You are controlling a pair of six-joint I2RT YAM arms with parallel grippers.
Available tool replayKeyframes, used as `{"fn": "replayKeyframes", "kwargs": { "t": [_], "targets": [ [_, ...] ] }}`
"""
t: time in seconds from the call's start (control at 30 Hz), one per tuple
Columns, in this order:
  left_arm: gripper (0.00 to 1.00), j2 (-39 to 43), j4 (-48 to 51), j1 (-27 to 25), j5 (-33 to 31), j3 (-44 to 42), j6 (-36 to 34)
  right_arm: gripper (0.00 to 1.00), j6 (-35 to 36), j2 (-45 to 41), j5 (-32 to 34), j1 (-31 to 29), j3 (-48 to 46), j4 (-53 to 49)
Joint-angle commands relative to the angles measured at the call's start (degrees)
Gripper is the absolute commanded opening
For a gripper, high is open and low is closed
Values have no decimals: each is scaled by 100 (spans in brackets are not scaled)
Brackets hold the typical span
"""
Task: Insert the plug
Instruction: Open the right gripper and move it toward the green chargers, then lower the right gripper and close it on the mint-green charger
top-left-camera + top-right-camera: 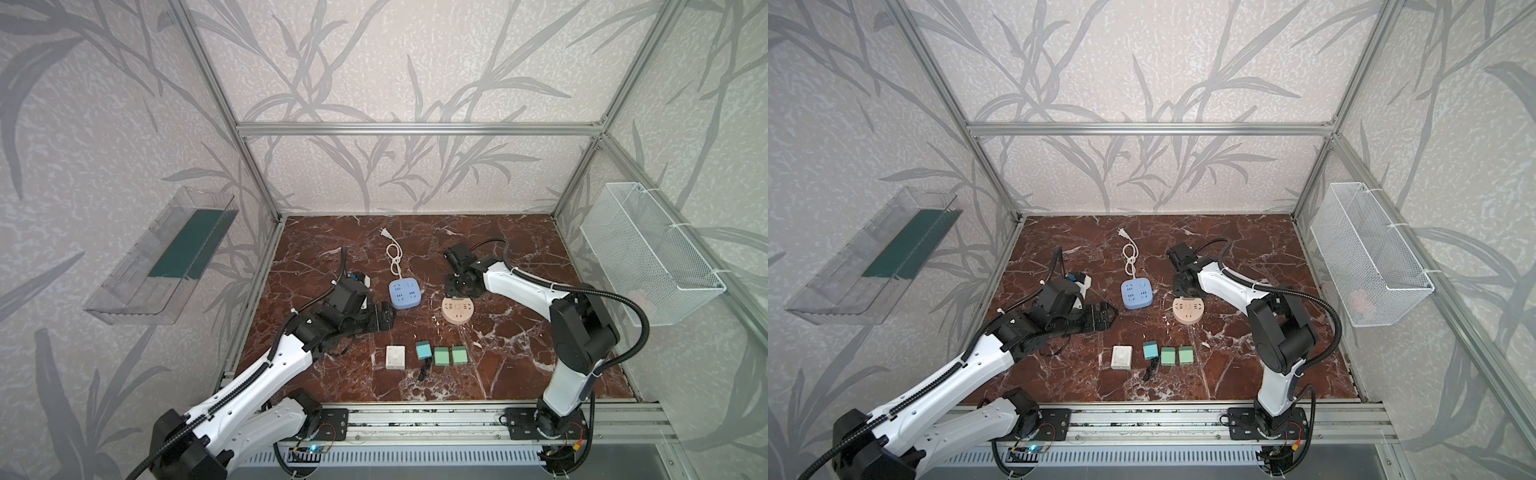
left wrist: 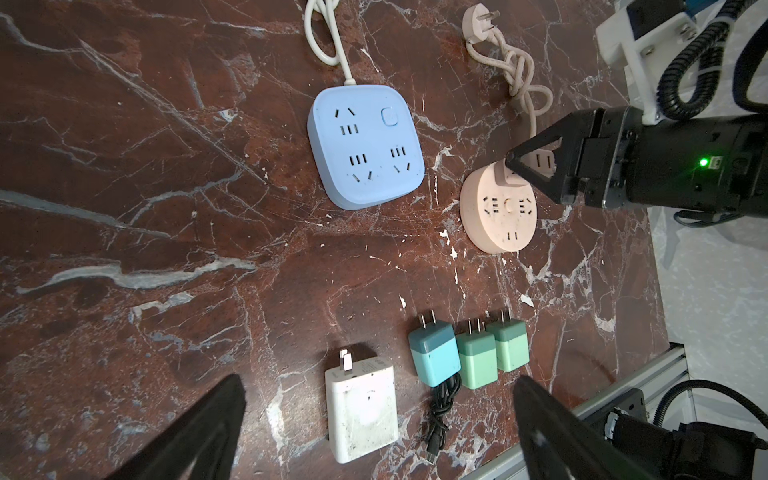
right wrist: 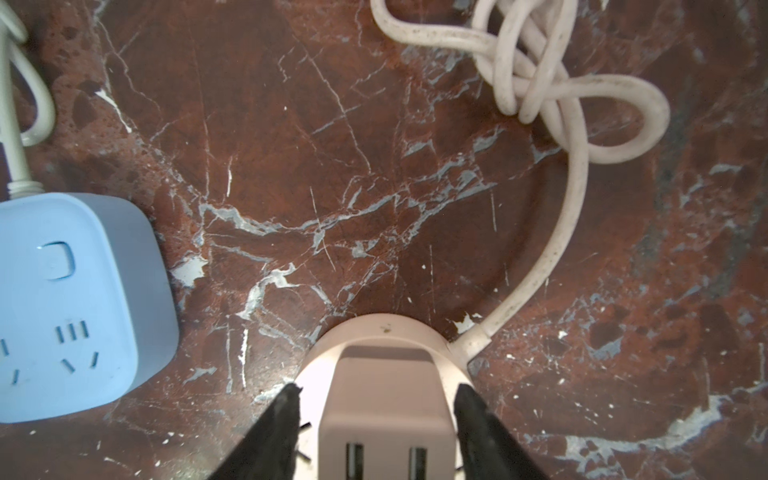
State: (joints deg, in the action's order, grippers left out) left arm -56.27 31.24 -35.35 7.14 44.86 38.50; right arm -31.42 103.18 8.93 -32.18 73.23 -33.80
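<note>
The right tool (image 1: 457,296) hangs over the far rim of the round pink socket (image 1: 457,312), beside the blue power strip (image 1: 404,294).

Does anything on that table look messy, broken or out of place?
Nothing is spilled or broken. The oddities are small: the pink strip's cord and the blue strip's cord are each tied in a loose knot, and the white charger looks scuffed and smudged.

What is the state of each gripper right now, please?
Left gripper: open, holding nothing.
Right gripper: open, jaws loosely straddling the pink USB charger plugged into the round pink power strip.
</note>
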Motion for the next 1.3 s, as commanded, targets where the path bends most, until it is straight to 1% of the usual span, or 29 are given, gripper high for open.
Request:
{"fn": "replayKeyframes", "kwargs": {
  "t": [0.0, 0.13, 0.27, 0.43, 0.53, 0.57, 0.73, 0.8, 0.93, 1.0, 1.1, 1.27],
  "targets": [
    [97, -36, 15, -16, -36, 182, -88, 64, 48, -258, -49, 11, 176, -23],
    [98, -6, 37, -17, -29, 200, -97, 64, 57, -500, -3, 6, 90, -99],
    [98, -26, 97, -17, -55, 248, -160, 64, 113, -1150, 110, -23, -184, -196],
    [98, -62, 127, -20, -11, 304, -211, 59, 215, -1912, 84, -212, -530, -755],
    [99, -19, 152, -12, -12, 304, -214, 56, 110, -2399, 50, -477, -774, -1204],
    [99, -7, 153, -20, -8, 291, -211, 56, 30, -2564, 137, -611, -855, -1390],
    [99, -39, 84, -16, 116, 264, -168, 55, -603, -3151, 271, -1372, -1235, -1916],
    [99, -97, 64, -19, 160, 264, -183, 55, -927, -3250, 305, -1684, -1429, -1986],
    [99, -166, 5, -19, 242, 250, -198, 59, -1273, -3234, 201, -1997, -1845, -1942],
    [99, -165, -76, -19, 308, 208, -177, 60, -1396, -3210, 44, -2060, -2159, -1670],
    [99, -168, -117, -17, 345, 181, -141, 59, -1533, -3110, -113, -2107, -2459, -1360],
    [99, -157, -136, -15, 360, 147, -107, 56, -1613, -2914, -284, -2143, -2651, -943]
  ]
}}
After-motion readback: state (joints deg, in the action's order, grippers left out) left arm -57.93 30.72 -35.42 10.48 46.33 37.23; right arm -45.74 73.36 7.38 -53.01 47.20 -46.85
